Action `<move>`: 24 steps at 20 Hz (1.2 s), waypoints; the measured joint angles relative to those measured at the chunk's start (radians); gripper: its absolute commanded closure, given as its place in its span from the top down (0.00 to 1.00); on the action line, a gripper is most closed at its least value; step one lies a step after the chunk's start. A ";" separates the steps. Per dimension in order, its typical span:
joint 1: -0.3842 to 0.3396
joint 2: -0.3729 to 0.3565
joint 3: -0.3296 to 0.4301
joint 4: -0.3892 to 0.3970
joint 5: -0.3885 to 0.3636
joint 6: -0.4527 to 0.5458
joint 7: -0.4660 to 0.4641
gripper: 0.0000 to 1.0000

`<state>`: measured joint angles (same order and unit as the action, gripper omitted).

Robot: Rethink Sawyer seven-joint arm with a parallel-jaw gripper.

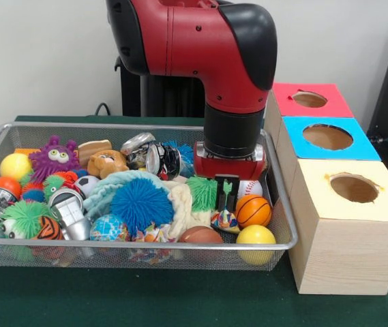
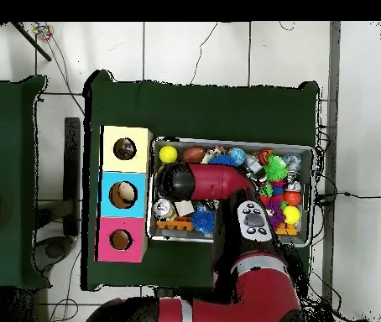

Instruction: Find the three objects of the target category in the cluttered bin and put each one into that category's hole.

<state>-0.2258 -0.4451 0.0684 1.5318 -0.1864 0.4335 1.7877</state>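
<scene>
The green-clothed table [image 1: 180,300] carries everything, and the wire bin [image 1: 132,243] is the thing to steer by. The red and black arm [image 1: 207,41] bulks over the bin's right half and blocks most of what lies behind it; from overhead its elbow covers only the middle of the end of the bin nearest the boxes.

Just beside the bin's right end stands a row of three wooden boxes, each with a round hole in the top: a yellow-topped box [image 1: 354,187] nearest, a blue-topped box [image 1: 328,137] behind it, a red-topped box [image 1: 309,99] farthest back. From above, something dark sits in the yellow box's hole, but I cannot make out what.

The claw [image 1: 225,197] hangs down inside the bin near its right end, its dark fingers [image 1: 219,194] close together with only a thin gap. A bit of green shows between them, and whether they hold it or merely stand before a green spiky toy [image 1: 202,191] I cannot tell.

Around the claw lie a small basketball [image 1: 254,210] touching its right side, a baseball [image 1: 251,188] half hidden behind, a yellow ball [image 1: 256,236] against the front rim, and a brown football [image 1: 200,235] cut off by the rim. Left of the claw, a blue spiky ball [image 1: 141,204] rests on a pale cloth [image 1: 178,204]. A purple fuzzy creature [image 1: 54,157] sits toward the bin's back left, a crushed can [image 1: 68,212] toward the front left.
</scene>
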 measured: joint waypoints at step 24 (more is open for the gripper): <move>-0.024 -0.261 0.012 0.083 0.001 0.195 0.000 0.00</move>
<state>-0.2499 -0.7059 0.0801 1.6146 -0.1852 0.6282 1.7877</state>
